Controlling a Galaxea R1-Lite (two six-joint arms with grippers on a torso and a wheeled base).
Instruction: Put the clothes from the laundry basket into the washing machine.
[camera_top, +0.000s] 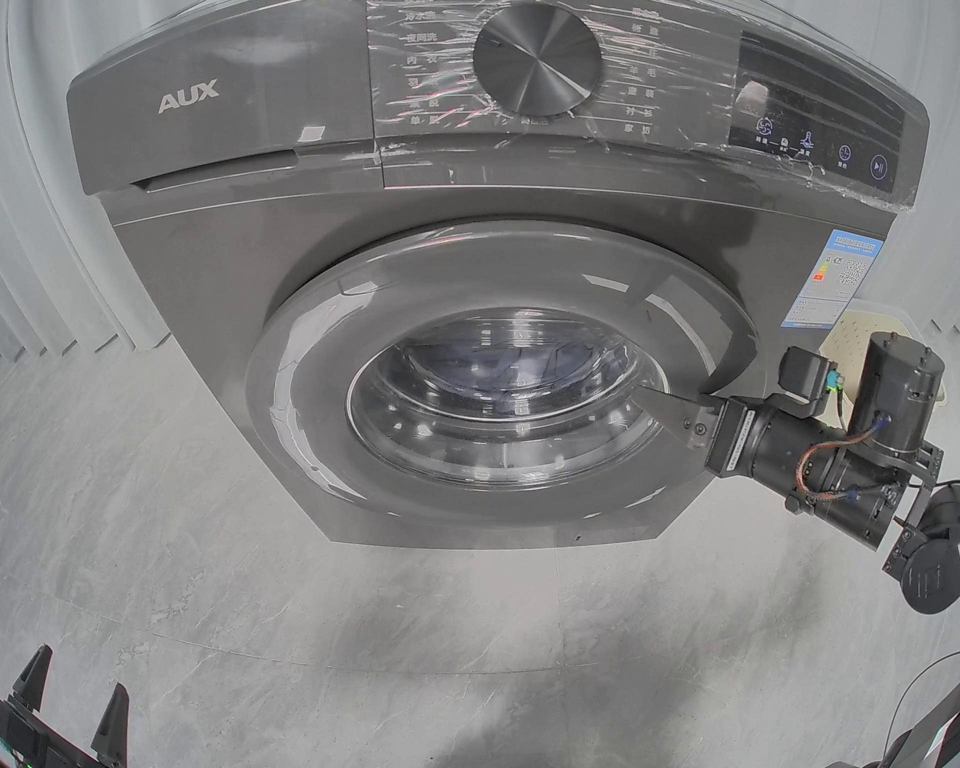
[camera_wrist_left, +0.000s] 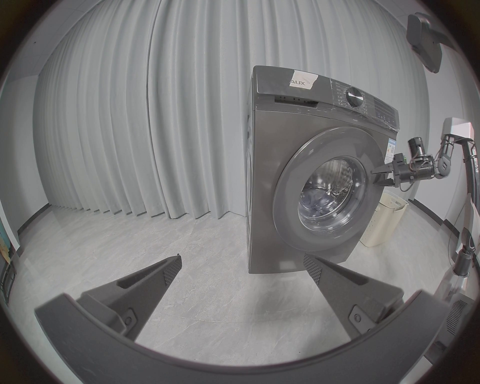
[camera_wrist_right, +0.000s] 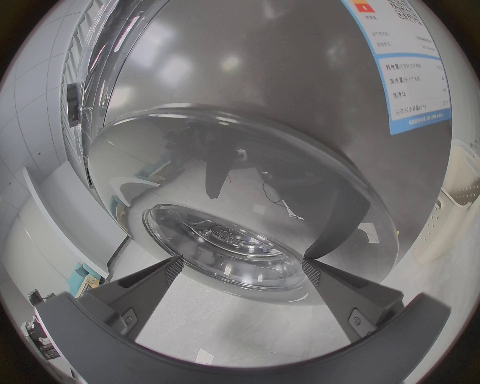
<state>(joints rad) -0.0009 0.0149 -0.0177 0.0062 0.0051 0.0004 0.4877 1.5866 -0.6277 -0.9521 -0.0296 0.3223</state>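
The grey washing machine (camera_top: 230, 240) stands in front of me with its round door (camera_top: 300, 390) closed. Behind the door glass (camera_top: 500, 410) lies something dark in the drum; I cannot tell what it is. My right gripper (camera_top: 668, 405) is open at the door's right rim, with one fingertip (camera_wrist_right: 309, 266) over the edge of the door glass. The cream laundry basket (camera_top: 872, 335) sits on the floor to the right of the machine, its contents hidden. Low at the left, my left gripper (camera_top: 75, 690) hangs open and empty, far from the machine.
The pale marble floor (camera_top: 450, 630) stretches wide in front of the machine. White curtains (camera_wrist_left: 150, 125) cover the wall behind and to the left. The control panel with its dial (camera_top: 537, 58) is wrapped in plastic film.
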